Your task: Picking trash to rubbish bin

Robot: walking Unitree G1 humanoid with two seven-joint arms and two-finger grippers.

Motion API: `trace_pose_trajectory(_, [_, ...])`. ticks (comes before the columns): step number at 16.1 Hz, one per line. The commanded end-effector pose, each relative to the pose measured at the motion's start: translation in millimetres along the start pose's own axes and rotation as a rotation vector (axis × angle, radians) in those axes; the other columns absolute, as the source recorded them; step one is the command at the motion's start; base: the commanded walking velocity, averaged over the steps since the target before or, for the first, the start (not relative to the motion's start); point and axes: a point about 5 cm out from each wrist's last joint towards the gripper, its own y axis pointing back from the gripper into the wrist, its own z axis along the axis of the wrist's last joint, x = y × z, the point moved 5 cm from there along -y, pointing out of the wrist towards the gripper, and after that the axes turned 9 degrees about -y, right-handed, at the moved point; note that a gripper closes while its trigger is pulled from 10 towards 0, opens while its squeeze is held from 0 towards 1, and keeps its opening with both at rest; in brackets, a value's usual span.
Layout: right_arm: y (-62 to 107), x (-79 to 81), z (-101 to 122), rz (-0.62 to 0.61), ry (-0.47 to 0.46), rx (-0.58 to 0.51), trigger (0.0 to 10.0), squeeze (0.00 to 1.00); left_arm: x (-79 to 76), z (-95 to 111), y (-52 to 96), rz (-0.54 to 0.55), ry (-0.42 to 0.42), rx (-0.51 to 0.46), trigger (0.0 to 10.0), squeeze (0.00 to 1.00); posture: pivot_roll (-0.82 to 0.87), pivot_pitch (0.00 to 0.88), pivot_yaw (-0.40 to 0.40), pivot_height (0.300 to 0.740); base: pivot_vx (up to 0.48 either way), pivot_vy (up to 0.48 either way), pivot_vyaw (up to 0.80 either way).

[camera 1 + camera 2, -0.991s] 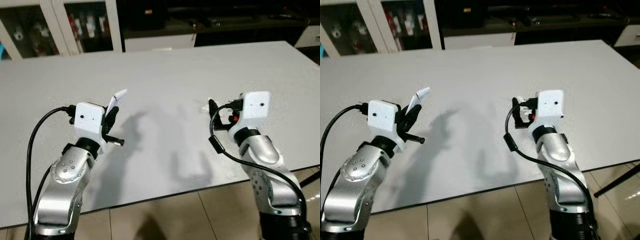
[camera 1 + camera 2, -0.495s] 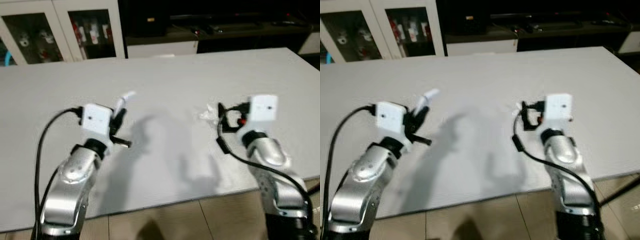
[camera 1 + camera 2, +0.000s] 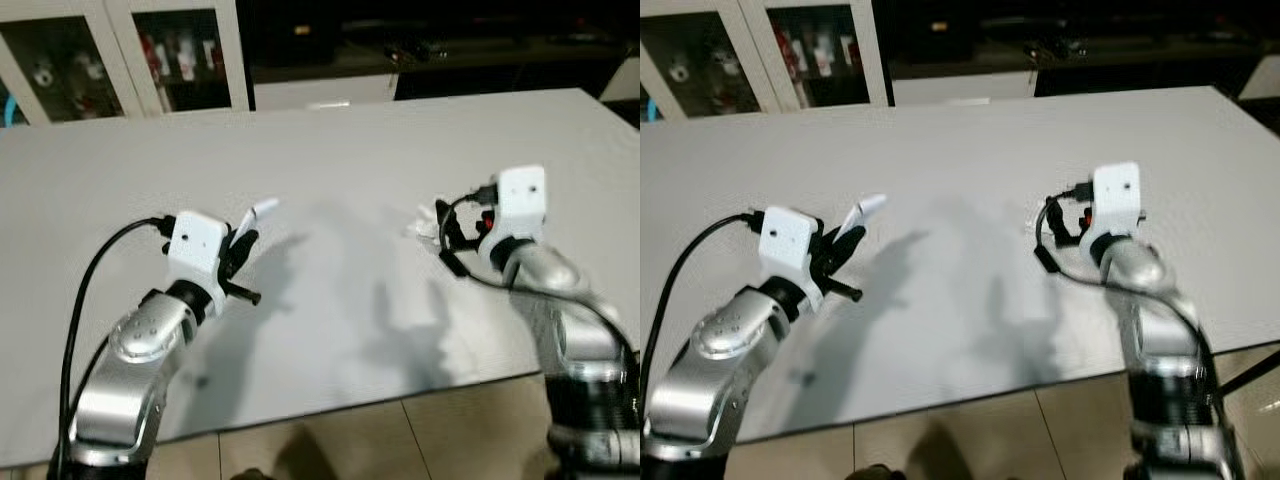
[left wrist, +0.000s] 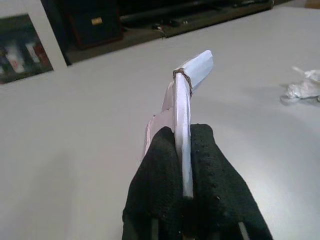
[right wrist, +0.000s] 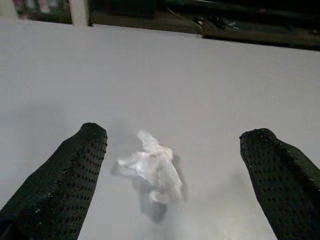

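A wide white table (image 3: 330,150) stands before white glass-door cabinets (image 3: 120,55) and dark shelves; both arms are raised over it.

In the head views, the left gripper (image 3: 243,238) is above the table's left part and holds a flat white piece of paper (image 3: 262,210) that sticks up and forward. The right gripper (image 3: 447,228) is over the right part, just beside a small crumpled white tissue (image 3: 424,222) that lies on the table. In the left wrist view, the two black fingers (image 4: 160,170) are pressed together on the paper strip, and the tissue is seen farther away. In the right wrist view, the fingers (image 5: 70,175) are spread wide, and the tissue lies on the table between them, touching neither.
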Motion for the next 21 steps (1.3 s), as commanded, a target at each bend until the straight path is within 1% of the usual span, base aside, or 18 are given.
trace_pose_trajectory(1, [-7.4, 3.7, -9.6, 0.042, -0.057, 0.082, 10.0, 1.0, 1.1, 2.2, -1.9, -0.024, -0.023, 0.008, 10.0, 0.0, -0.01, 0.077, -0.013, 0.74, 0.0, 0.0, 0.0])
trace_pose_trajectory(2, [-11.1, 3.6, -10.8, 0.049, -0.06, 0.099, 10.0, 1.0, 0.2, 2.5, -2.5, -0.037, -0.036, 0.01, 10.0, 0.0, -0.02, 0.077, -0.012, 0.74, 0.0, 0.0, 0.0])
trace_pose_trajectory(4, [-33.9, -0.3, -10.3, 0.085, -0.059, 0.202, 10.0, 1.0, -5.1, 7.1, -5.8, -0.105, -0.069, 0.011, 10.0, 0.0, -0.02, 0.086, -0.001, 0.74, 0.0, 0.0, 0.0])
trace_pose_trajectory(5, [-36.8, -0.6, -9.9, 0.089, -0.07, 0.218, 10.0, 1.0, -5.9, 7.9, -6.3, -0.114, -0.069, 0.011, 10.0, 0.0, -0.02, 0.088, -0.001, 0.74, 0.0, 0.0, 0.0])
trace_pose_trajectory(6, [-43.4, -3.7, -9.7, 0.086, -0.071, 0.253, 10.0, 1.0, -6.7, 9.8, -7.1, -0.121, -0.064, 0.013, 10.0, 0.0, -0.02, 0.091, 0.0, 0.74, 0.0, 0.0, 0.0])
trace_pose_trajectory(7, [-47.1, -5.3, -9.6, 0.085, -0.068, 0.273, 10.0, 1.0, -7.5, 10.8, -7.6, -0.127, -0.065, 0.014, 10.0, 0.0, -0.02, 0.096, 0.0, 0.74, 0.0, 0.0, 0.0])
trace_pose_trajectory(8, [-53.3, -6.7, -6.2, 0.082, -0.041, 0.292, 10.0, 1.0, -9.2, 12.4, -8.0, -0.133, -0.065, 0.013, 10.0, 0.0, -0.02, 0.105, -0.004, 0.74, 0.0, 0.0, 0.0])
trace_pose_trajectory(9, [-58.4, -6.3, 0.6, 0.078, -0.026, 0.272, 10.0, 1.0, -9.7, 13.7, -7.7, -0.134, -0.067, 0.01, 10.0, 0.0, -0.02, 0.112, -0.012, 0.74, 0.0, 0.0, 0.0])
trace_pose_trajectory(10, [-63.2, -6.3, 7.6, 0.068, -0.003, 0.242, 10.0, 0.91, -9.0, 14.8, -7.9, -0.133, -0.069, 0.009, 10.0, 0.0, -0.02, 0.132, -0.018, 0.74, 0.0, 0.0, 0.0])
trace_pose_trajectory(11, [-66.7, -3.8, 12.5, 0.069, 0.02, 0.22, 10.0, 0.0, -7.3, 16.0, -7.9, -0.134, -0.074, 0.014, 10.0, 0.0, -0.01, 0.146, -0.019, 0.74, 0.0, 0.0, 0.0])
trace_pose_trajectory(13, [-73.0, 1.8, 19.8, 0.056, 0.044, 0.182, 10.0, 0.0, -1.1, 20.9, -7.6, -0.143, -0.094, 0.025, 10.0, 0.0, -0.02, 0.173, -0.009, 0.74, 0.0, 0.0, 0.0])
trace_pose_trajectory(15, [-75.4, 3.8, 19.7, 0.039, 0.064, 0.175, 10.0, 0.0, 0.9, 23.3, -7.2, -0.152, -0.098, 0.025, 10.0, 0.0, -0.03, 0.19, 0.005, 0.74, 0.0, 0.0, 0.0])
trace_pose_trajectory(16, [-76.2, 3.7, 18.1, 0.029, 0.109, 0.181, 10.0, 0.0, 0.9, 25.4, -7.7, -0.153, -0.099, 0.023, 10.0, 0.0, -0.03, 0.203, -0.003, 0.74, 0.0, 0.0, 0.0])
trace_pose_trajectory(17, [-77.1, 5.5, 14.9, 0.027, 0.128, 0.183, 10.0, 0.0, -0.6, 25.4, -7.6, -0.163, -0.093, 0.025, 10.0, 0.0, -0.02, 0.204, 0.0, 0.74, 0.0, 0.0, 0.0])
trace_pose_trajectory(18, [-77.5, 6.3, 14.5, 0.027, 0.122, 0.181, 10.0, 0.0, -0.8, 25.6, -7.5, -0.167, -0.094, 0.028, 10.0, 0.0, -0.02, 0.209, 0.003, 0.74, 0.0, 0.0, 0.0])
trace_pose_trajectory(19, [-78.4, 6.8, 13.9, 0.016, 0.157, 0.162, 10.0, 0.0, -1.8, 26.7, -7.2, -0.179, -0.1, 0.032, 10.0, 0.0, -0.02, 0.217, 0.009, 0.74, 0.0, 0.0, 0.0])
trace_pose_trajectory(20, [-78.8, 7.5, 13.4, 0.014, 0.165, 0.153, 10.0, 0.0, -3.2, 28.2, -7.1, -0.19, -0.097, 0.029, 10.0, 0.0, -0.01, 0.222, 0.009, 0.74, 0.0, 0.0, 0.0])
trace_pose_trajectory(21, [-79.9, 14.6, 10.9, 0.031, 0.162, 0.129, 10.0, 0.0, -7.3, 35.2, -5.2, -0.227, -0.073, 0.019, 10.0, 0.0, 0.01, 0.239, 0.007, 0.74, 0.0, 0.0, 0.0])
